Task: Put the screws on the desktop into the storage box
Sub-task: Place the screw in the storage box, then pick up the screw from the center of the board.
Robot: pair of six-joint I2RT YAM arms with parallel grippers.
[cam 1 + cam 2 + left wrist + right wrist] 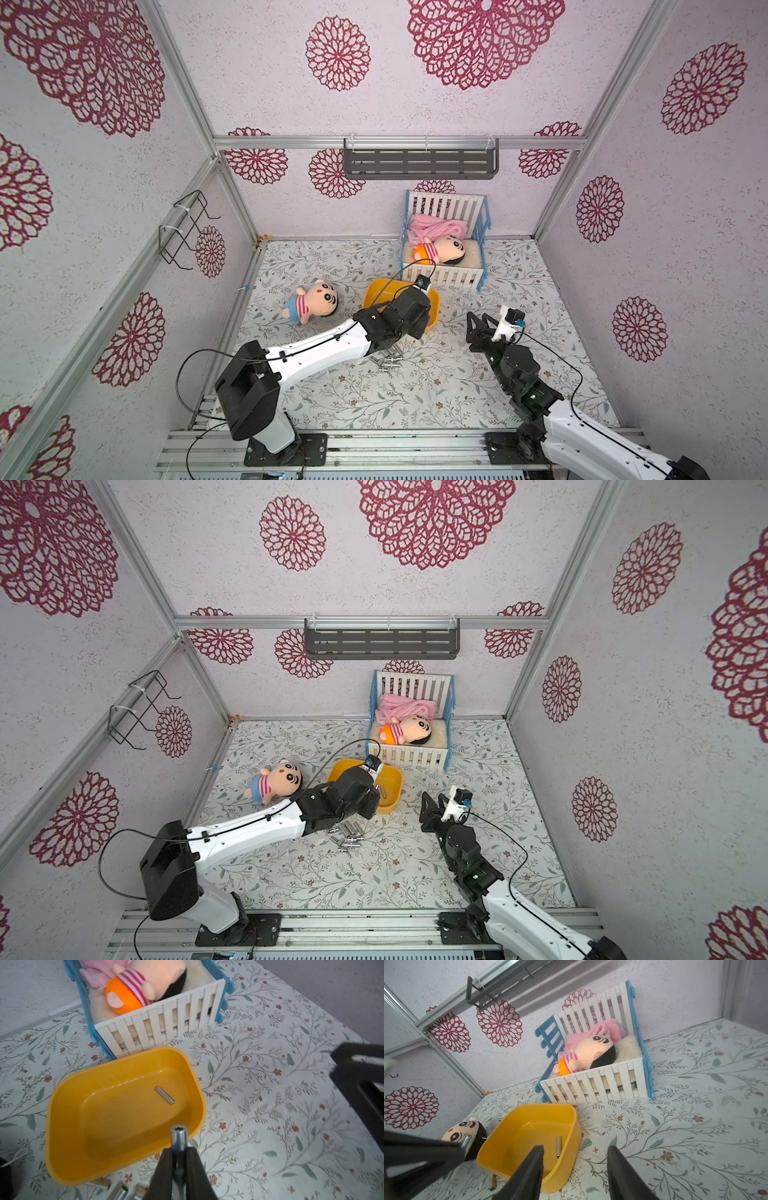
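Top views first: a heap of screws (388, 360), short shiny metal cylinders, lies criss-cross on the leaf-printed surface (415, 395), just in front of the smooth yellow plastic box (376, 293) with its rounded corners. The left arm hides its own pincer here. In a top view we spot a lone screw (383, 791) inside the box.

Left wrist now: the left pincer (179, 1159) is pressed onto a silver screw (179, 1136). Its long axis runs along the fingers, hollow hexagonal end towards the box. The lone screw lies flat and slanted.

Right wrist: the right pincer (575, 1148) is spread, gripping nothing, beside the box.
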